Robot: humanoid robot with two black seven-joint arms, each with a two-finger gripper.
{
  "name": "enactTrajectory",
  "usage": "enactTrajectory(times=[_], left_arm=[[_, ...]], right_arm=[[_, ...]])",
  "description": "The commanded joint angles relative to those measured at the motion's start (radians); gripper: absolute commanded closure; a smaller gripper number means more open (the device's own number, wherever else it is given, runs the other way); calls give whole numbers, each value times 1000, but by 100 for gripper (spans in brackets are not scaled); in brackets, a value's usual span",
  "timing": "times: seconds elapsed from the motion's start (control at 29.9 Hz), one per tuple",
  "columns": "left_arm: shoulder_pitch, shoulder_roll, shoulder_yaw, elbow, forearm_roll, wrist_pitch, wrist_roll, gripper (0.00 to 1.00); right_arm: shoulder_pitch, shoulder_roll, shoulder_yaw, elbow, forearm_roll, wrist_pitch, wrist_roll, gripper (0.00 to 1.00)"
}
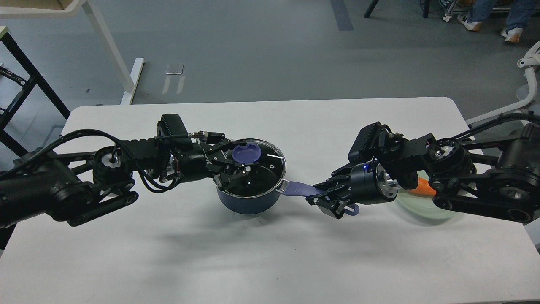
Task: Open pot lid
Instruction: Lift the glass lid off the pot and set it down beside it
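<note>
One lid (pixel 253 158), clear glass with a purple knob (pixel 246 153), sits closed on the pot (pixel 249 198) at table (pixel 270 261) centre-left. Left gripper (pixel 236 162) reaches over the lid, fingers spread either side of the knob, one above and one below it; not clamped as far as can be told, probably lining up for the lift. Right gripper (pixel 327 198) is closed on the pot handle (pixel 301 189), likely steadying the pot. Pale green plate (pixel 422 209) with something orange lies under the right arm.
</note>
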Motion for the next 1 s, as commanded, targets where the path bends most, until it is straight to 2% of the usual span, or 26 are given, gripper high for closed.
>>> enactTrajectory(times=[0.0, 0.1, 0.2, 0.3, 0.47, 0.67, 0.84, 0.97], left_arm=[[-37, 21, -1, 1, -51, 1, 0, 63], [-78, 77, 5, 1, -89, -2, -11, 63], [-85, 152, 10, 1, -92, -1, -48, 63], [-65, 261, 14, 5, -94, -1, -78, 63], [42, 364, 30, 74, -92, 27, -79, 63], [193, 380, 33, 179, -91, 163, -79, 62], [227, 354, 34, 297, -97, 171, -79, 61], [242, 273, 60, 413, -97, 208, -79, 60]], right_arm=[[-2, -3, -4, 0, 0, 0, 0, 80], [-2, -2, -2, 0, 0, 0, 0, 80], [-1, 6, 1, -4, 2, 0, 0, 79], [-2, 7, 1, -3, 2, 0, 0, 79], [-4, 7, 1, -3, 3, 0, 0, 79], [-1, 4, 1, -3, 11, 0, 3, 79], [1, -3, -1, 0, 13, 3, 6, 79], [1, -3, -1, 0, 13, 3, 6, 79]])
